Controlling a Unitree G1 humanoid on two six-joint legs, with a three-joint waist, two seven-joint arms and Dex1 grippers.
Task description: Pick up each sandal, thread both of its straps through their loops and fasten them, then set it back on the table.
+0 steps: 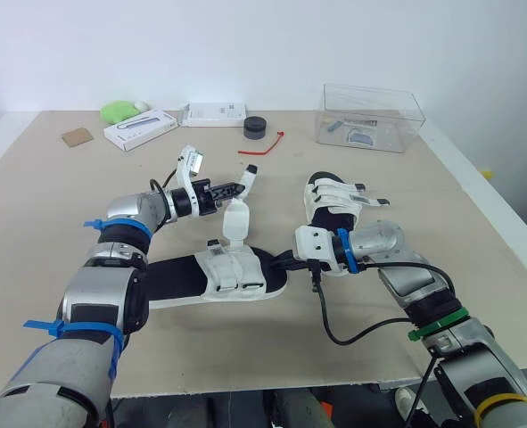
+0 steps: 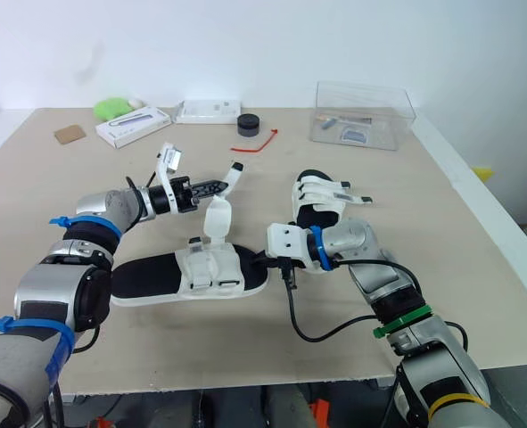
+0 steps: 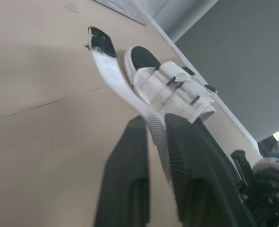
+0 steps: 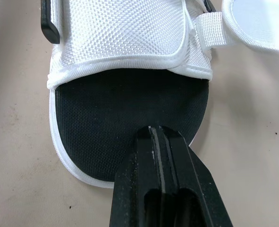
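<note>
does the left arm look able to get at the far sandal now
Probably not yet: left gripper is shut on the strap of the near sandal; the right arm's wrist also partly blocks the far sandal.

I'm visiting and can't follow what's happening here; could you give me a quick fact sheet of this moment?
Left gripper: shut on a white strap, held up above the near sandal
Right gripper: shut, tips on that sandal's black toe insole
Far sandal: flat on the table, no gripper touching it
Far edge: clear box
</note>
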